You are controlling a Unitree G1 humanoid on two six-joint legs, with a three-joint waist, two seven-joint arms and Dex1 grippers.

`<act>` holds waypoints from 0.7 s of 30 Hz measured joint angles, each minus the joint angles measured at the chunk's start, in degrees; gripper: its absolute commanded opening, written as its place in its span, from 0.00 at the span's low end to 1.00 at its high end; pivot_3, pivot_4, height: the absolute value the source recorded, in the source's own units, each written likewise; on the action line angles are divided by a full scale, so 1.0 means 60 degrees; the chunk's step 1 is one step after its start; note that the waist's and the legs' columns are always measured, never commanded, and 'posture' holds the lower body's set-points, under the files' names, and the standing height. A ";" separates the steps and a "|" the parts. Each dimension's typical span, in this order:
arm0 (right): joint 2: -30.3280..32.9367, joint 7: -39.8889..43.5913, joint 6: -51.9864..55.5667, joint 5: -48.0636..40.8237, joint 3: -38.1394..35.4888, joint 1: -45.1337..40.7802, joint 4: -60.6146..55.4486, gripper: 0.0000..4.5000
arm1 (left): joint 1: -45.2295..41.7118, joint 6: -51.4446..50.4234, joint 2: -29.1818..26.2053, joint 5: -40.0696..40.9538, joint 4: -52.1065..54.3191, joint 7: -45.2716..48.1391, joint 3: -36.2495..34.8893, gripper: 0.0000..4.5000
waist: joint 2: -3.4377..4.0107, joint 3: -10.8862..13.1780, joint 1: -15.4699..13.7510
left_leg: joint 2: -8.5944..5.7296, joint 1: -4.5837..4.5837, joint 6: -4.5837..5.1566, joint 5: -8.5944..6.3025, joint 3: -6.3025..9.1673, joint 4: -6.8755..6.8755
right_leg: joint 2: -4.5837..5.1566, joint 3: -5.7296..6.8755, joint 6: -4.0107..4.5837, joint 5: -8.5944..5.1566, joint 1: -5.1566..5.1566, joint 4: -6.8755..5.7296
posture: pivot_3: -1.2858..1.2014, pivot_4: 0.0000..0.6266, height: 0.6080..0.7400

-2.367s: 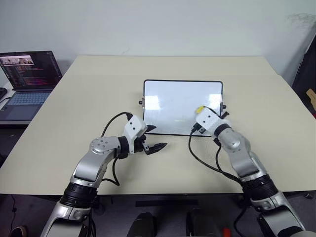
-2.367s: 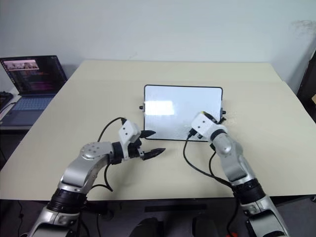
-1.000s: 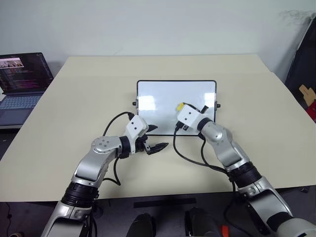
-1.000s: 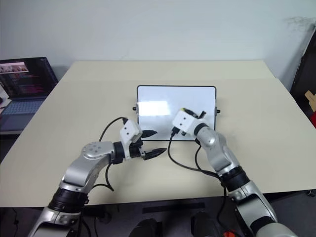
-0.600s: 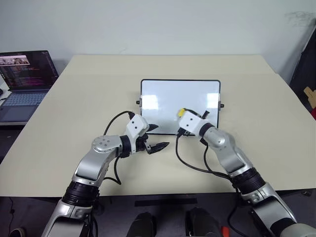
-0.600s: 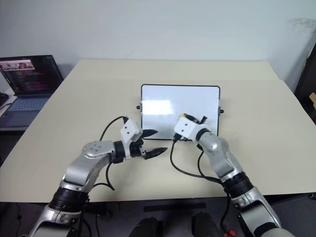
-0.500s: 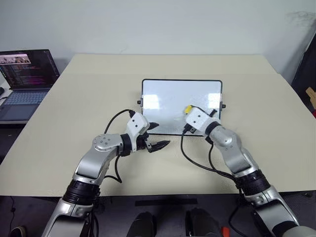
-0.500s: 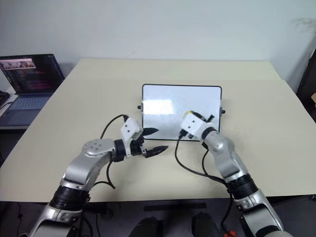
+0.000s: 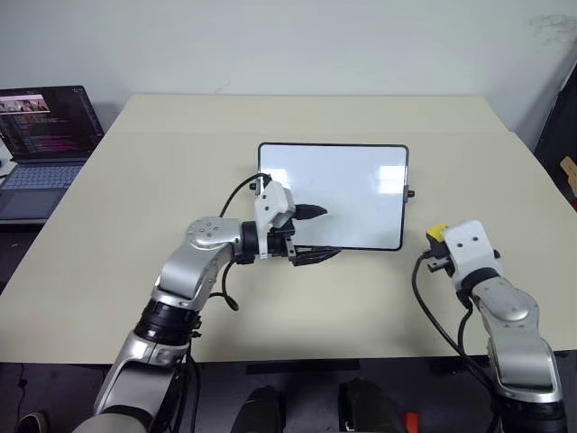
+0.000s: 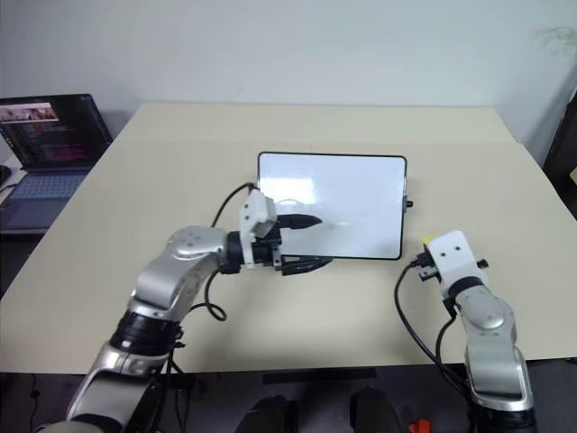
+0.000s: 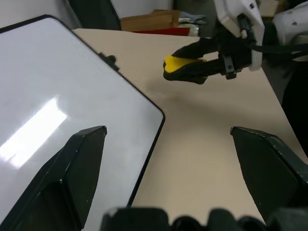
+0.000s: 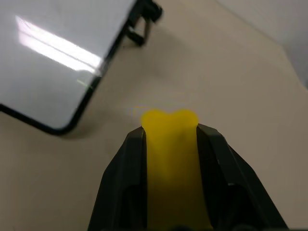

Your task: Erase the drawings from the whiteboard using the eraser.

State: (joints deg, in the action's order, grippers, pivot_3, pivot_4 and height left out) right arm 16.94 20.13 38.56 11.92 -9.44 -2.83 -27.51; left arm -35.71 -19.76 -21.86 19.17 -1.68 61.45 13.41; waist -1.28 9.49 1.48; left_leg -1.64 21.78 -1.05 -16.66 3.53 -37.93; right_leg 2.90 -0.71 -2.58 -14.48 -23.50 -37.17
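At the far left a laptop sits cut off by the frame edge, its screen text too small to read. Any drawings on the whiteboard cannot be made out: the white face shows only glare patches, and the left gripper covers part of the near left area. Its fingers stand wide apart, one over the board face, the other at the near frame, and hold nothing. To the right, the right gripper is clamped on the eraser, whose yellow end sticks out past the black fingertips; most of the block is hidden between them.

The board lies flat on a beige table, against a plain pale wall. A dark object at the right edge is cut off. In the left wrist view, boxes and clutter behind the table are hard to tell apart.

A second ago the right gripper held the eraser over the board's near right part; now it is off the board, above bare table beside the near right corner. The left gripper, then just short of the near left edge, has moved over the board.
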 measured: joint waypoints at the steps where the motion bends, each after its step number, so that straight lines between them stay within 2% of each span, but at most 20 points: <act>1: -0.0094 -0.0065 0.0100 -0.0087 -0.0021 -0.0027 0.0064 0.24 | -0.0108 0.0116 0.0128 -0.0022 -0.0118 0.0117 0.0120 1.00 | 0.0000 0.0000 0.0005 | 0.0000 -0.0002 0.0000 0.0000 -0.0003 -0.0001 | -0.0001 -0.0001 0.0000 0.0000 0.0000 -0.0002 | 0.52 0.24 1.00; 7: -0.0751 -0.0798 0.0589 -0.1028 -0.0835 -0.1008 0.1146 0.24 | -0.0549 0.1178 0.0656 -0.0344 -0.0903 0.0955 0.0762 1.00 | 0.0011 0.0003 0.0030 | 0.0002 -0.0006 -0.0002 0.0001 -0.0013 0.0001 | -0.0005 -0.0007 0.0000 0.0000 -0.0002 -0.0004 | 0.52 0.24 1.00; 15: -0.0323 -0.1127 0.0560 -0.1607 -0.1241 -0.1696 0.2656 0.24 | -0.0549 0.1982 0.0994 -0.0692 -0.1328 0.1205 0.0987 1.00 | 0.0016 0.0005 0.0018 | -0.0002 -0.0001 0.0003 -0.0001 -0.0014 -0.0001 | 0.0000 -0.0010 -0.0001 0.0001 -0.0001 -0.0003 | 0.52 0.24 1.00; 21: -0.0155 -0.1186 0.0537 -0.1966 -0.1254 -0.1765 0.2978 0.68 | -0.0547 0.2121 0.1244 -0.0807 -0.1335 0.1111 0.0995 1.00 | 0.0022 0.0001 0.0032 | 0.0000 -0.0003 0.0008 -0.0004 -0.0018 -0.0002 | -0.0002 -0.0010 -0.0002 0.0001 -0.0002 -0.0008 | 0.52 0.24 1.00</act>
State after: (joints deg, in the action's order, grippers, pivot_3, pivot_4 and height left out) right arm 16.01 13.02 41.78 0.13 -16.97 -13.42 -9.64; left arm -39.00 -7.03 -14.40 14.32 -9.68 68.12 19.38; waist -1.14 9.49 1.67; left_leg -1.64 21.76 -1.00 -16.68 3.42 -37.94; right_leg 2.89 -0.77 -2.59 -14.48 -23.51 -37.22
